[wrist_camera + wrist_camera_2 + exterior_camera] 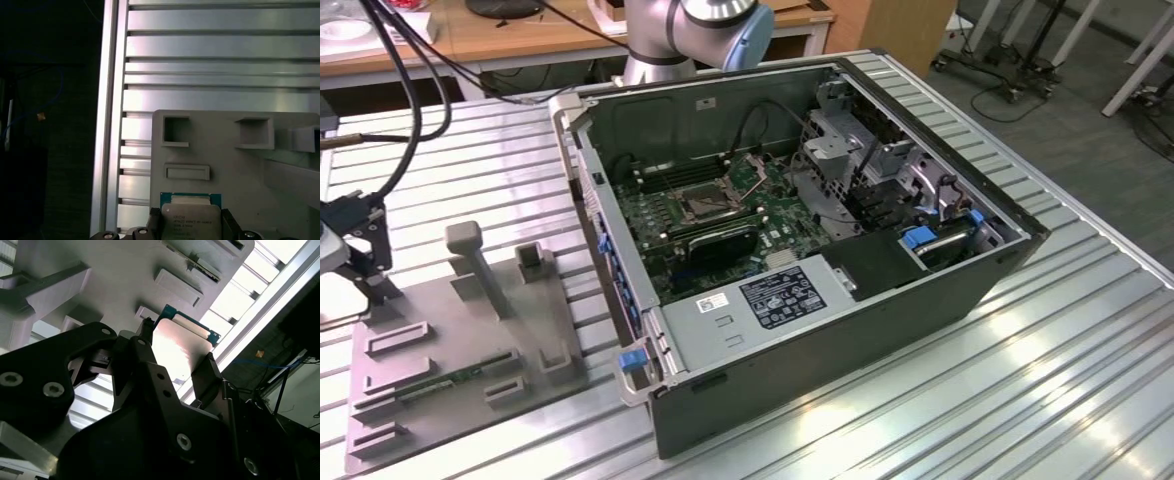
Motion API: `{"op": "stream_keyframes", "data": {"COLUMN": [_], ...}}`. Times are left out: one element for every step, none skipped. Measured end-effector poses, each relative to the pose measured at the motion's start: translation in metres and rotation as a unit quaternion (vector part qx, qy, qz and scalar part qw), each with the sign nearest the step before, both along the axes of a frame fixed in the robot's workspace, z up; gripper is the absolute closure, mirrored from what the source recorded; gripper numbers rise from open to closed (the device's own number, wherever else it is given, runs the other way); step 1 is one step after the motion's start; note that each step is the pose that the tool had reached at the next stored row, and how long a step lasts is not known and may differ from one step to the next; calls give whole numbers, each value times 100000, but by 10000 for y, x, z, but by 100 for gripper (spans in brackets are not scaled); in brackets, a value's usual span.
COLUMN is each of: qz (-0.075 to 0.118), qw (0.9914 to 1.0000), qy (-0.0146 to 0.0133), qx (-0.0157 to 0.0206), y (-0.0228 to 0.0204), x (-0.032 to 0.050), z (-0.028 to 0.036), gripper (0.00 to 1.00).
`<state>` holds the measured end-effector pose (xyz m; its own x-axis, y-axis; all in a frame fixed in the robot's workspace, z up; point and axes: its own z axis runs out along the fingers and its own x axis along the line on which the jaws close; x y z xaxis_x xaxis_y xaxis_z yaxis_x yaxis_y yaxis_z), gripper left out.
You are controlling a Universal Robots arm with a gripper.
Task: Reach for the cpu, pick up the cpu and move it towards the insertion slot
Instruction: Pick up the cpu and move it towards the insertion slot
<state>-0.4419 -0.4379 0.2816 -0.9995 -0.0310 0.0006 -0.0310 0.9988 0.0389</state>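
The cpu is a flat square chip with a silvery top and a green rim. It sits between the two black fingers of my gripper, which is shut on it. In the second wrist view the cpu is held by its opposite edges just above the grey tray. In the exterior view my gripper is over the tray's far left corner. The insertion slot, a metal-framed socket, lies on the green board inside the open computer case, well to the exterior view's right.
The tray carries upright grey posts and rectangular recesses. The ribbed metal table ends close beside the tray. Black cables hang at the exterior view's left. The arm's base stands behind the case.
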Motion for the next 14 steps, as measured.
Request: {"op": "stream_keyframes", "data": {"qz": [-1,1,0,2,2,4,2,2,0,0,-1,2,1,2], "qw": [100000,100000,100000,100000,100000,100000,100000,100000,100000,100000,100000,100000,100000,100000], "qy": [-4,-1,-4,1,-3,-3,-2,-3,-3,-3,-2,2,0,-3], "qx": [2,1,2,-2,0,2,2,1,2,2,0,-1,2,1], "y": [0,0,0,0,0,0,0,0,0,0,0,0,0,0], "x": [0,0,0,0,0,0,0,0,0,0,0,0,0,0], "z": [10,21,31,42,52,63,73,84,94,104,115,125,135,144], "gripper": [45,45,45,45,45,45,45,45,45,45,45,45,45,45]}}
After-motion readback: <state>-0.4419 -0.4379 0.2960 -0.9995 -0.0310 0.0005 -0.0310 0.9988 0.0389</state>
